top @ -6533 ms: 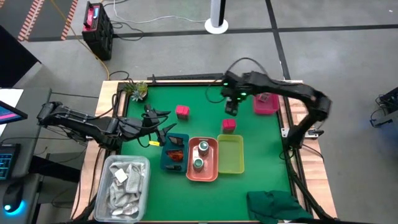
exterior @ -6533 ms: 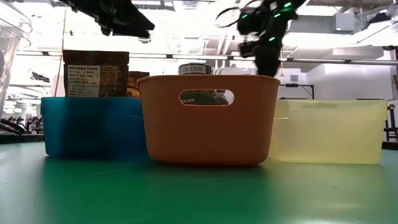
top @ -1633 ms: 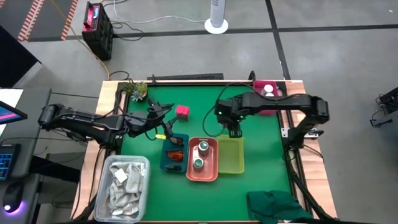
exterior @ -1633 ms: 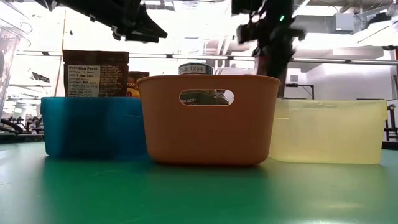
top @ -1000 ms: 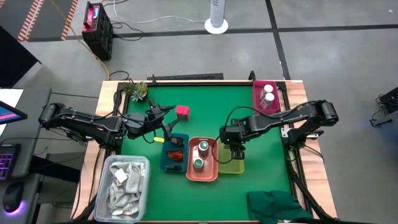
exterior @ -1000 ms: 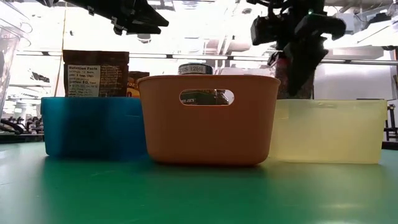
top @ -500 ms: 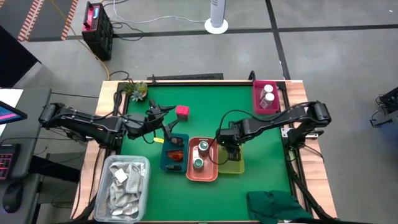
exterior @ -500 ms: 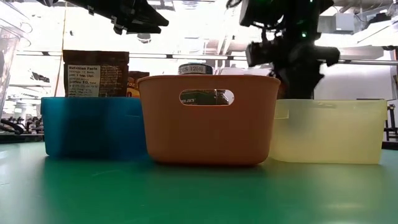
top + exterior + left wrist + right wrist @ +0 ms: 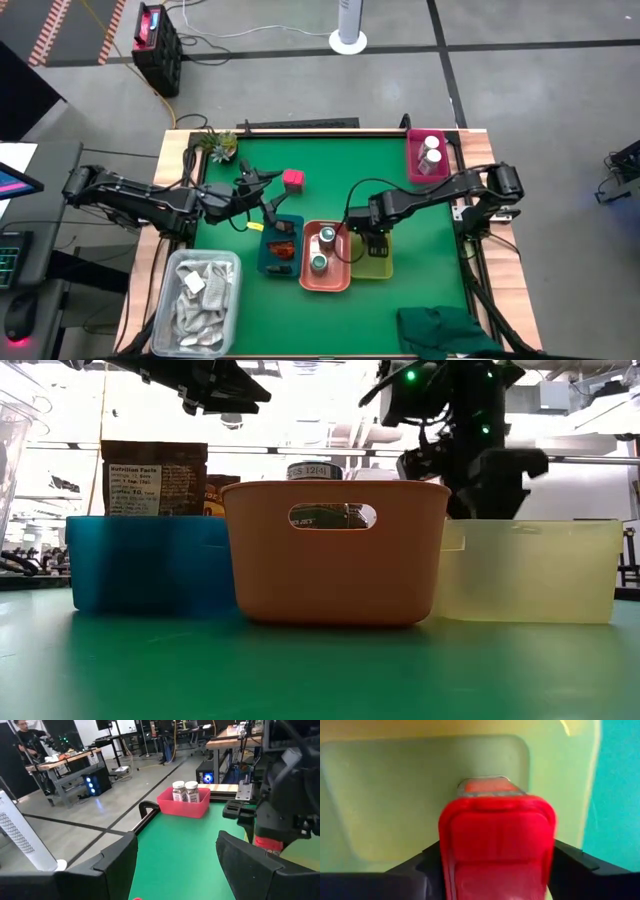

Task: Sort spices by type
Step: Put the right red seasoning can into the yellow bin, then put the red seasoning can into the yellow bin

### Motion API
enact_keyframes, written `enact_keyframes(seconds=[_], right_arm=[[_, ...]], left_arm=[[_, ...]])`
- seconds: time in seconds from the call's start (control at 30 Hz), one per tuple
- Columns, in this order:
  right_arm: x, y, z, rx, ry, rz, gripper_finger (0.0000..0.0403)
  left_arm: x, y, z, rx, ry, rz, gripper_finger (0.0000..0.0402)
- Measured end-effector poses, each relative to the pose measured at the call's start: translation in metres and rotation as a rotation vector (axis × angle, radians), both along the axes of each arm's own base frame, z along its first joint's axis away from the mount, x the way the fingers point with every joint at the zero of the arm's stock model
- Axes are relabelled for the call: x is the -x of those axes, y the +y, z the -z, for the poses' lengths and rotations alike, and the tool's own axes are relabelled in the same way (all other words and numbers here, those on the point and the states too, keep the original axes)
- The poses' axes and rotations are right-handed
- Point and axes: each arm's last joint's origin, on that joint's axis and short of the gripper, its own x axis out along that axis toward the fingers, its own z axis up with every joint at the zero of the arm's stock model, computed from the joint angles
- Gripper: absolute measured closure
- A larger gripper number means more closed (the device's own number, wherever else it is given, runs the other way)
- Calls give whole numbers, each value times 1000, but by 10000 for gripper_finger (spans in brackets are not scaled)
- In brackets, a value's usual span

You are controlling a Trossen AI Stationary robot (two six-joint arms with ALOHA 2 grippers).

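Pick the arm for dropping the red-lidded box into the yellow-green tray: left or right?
Right. The right gripper is shut on the red-lidded box and hangs over the yellow-green tray, whose floor fills its wrist view. The left gripper is open, high above the table.

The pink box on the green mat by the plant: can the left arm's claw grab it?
Probably yes. The pink box sits alone on open mat, well below the left claw, which is open and empty. Nothing stands between them.
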Motion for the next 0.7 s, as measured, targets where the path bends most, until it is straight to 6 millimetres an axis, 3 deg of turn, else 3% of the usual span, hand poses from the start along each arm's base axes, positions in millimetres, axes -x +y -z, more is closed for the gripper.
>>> enact_keyframes(seconds=[0.47, 0.7], right_arm=[[-22, -6, -81, 11, -98, -101, 96], [-49, -45, -88, 120, -343, -133, 96]], left_arm=[[1, 1, 6, -11, 62, -19, 146], [6, 1, 1, -31, 53, -97, 146]])
